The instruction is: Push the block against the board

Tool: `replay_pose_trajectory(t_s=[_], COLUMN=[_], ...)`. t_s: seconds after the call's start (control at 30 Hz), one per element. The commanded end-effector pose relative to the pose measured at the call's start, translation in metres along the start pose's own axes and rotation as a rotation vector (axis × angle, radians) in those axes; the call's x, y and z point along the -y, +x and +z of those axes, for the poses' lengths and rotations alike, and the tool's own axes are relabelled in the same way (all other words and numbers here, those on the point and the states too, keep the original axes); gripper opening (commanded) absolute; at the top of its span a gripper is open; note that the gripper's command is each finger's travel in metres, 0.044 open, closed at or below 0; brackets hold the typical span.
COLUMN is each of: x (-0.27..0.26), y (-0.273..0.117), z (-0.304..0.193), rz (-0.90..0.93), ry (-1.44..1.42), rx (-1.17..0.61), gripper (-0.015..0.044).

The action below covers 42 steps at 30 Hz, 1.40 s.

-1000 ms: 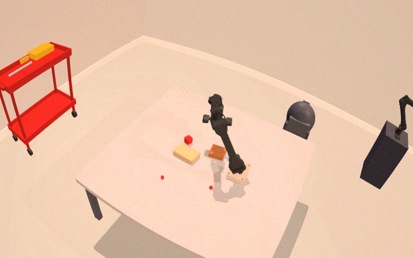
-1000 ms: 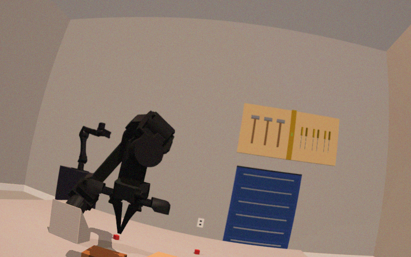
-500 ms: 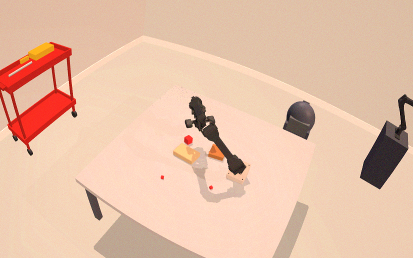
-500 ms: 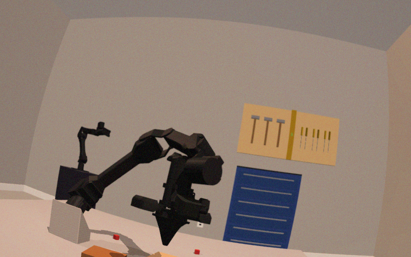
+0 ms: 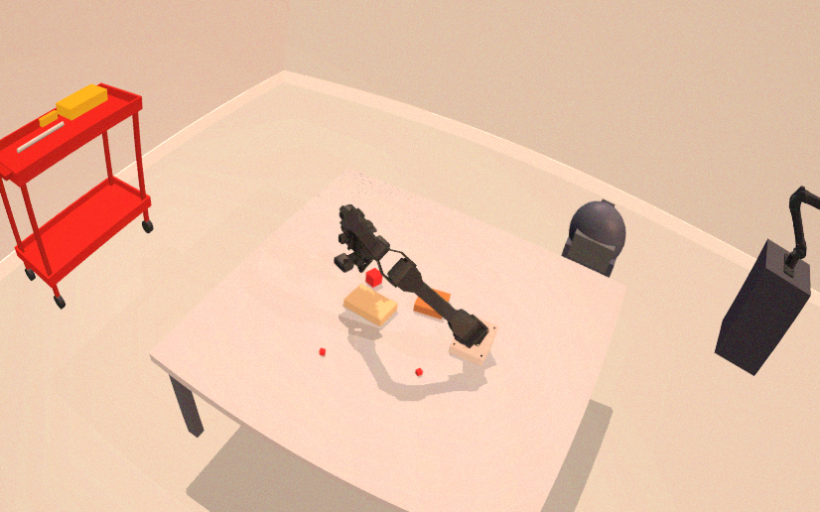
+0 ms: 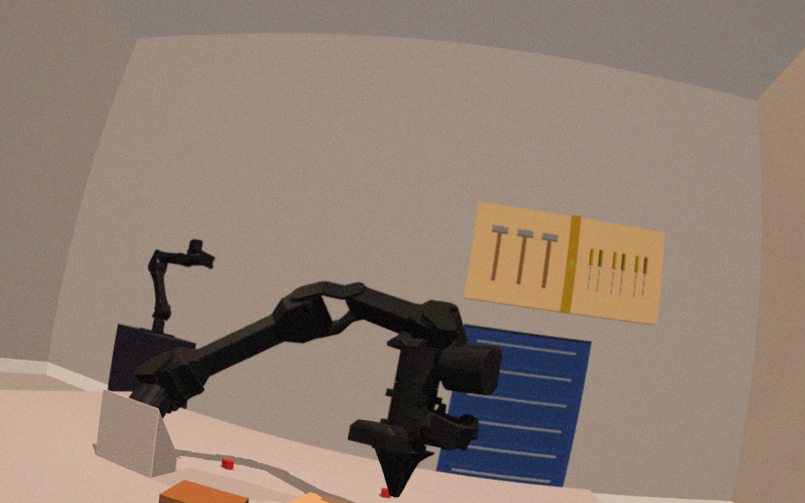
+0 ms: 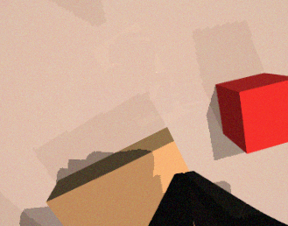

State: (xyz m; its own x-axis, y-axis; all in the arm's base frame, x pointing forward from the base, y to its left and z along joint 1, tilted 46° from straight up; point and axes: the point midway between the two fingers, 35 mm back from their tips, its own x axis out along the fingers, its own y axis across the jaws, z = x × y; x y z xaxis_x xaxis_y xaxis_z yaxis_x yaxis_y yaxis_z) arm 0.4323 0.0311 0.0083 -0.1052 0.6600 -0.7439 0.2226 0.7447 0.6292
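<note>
Orange block: from my remote post in the top view, I see the square block [image 5: 427, 305] [image 6: 206, 491] flat on the pale table [image 5: 286, 388] [image 6: 30, 437], partly covered by the arm [image 5: 432, 299] [image 6: 243, 343].
Tan board: the oblong board [image 5: 368, 305] [image 6: 313, 498] [image 7: 107, 193] lies beside the block, a strip of tabletop between them; no sides meet.
Red cube: the larger cube [image 5: 373, 277] [image 7: 269, 116] sits near the board, apart from it.
Small red cubes: one [image 5: 322, 351] [image 6: 385, 492] and another [image 5: 419, 371] [image 6: 227, 464] lie on the opposite side of the board from the larger cube.
Black gripper: I have the gripper [image 5: 362, 267] [image 6: 396, 490] [image 7: 185, 181] over the end of the table where the board and larger cube lie.
Red cart: the cart [image 5: 82, 141] stands well apart from the table.
Exterior view: my gripper points down, its jaws together with nothing clamped; block and board are cut by the lower border.
Wall: a tool panel [image 6: 517, 293] with hammers and screwdrivers hangs above a blue cabinet [image 6: 517, 397].
Wrist view: the fingertips appear in front of the board, near its corner; whether they touch it, I cannot tell.
Wrist view, block: I cannot see the orange block here.
</note>
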Motion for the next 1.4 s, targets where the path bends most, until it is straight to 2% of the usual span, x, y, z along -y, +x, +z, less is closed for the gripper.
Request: replay_pose_trajectory(t_s=[0.0,0.17,0.37,0.5,0.57,1.37], x=[-0.036,-0.078,-0.084,-0.087,-0.088,-0.085], y=[0.005,0.014,0.018,0.061,0.07,0.07], z=[0.003,0.001,0.001,0.0,-0.001,-0.011], rz=[0.028,0.062,0.066,0.068,0.069,0.068], ry=[-0.129,-0.277,-0.296,-0.296,-0.297,-0.296], rx=[-0.003,-0.015,-0.016,-0.016,-0.017,-0.017], gripper=[0.0,0.0,0.0,0.0,0.0,0.0])
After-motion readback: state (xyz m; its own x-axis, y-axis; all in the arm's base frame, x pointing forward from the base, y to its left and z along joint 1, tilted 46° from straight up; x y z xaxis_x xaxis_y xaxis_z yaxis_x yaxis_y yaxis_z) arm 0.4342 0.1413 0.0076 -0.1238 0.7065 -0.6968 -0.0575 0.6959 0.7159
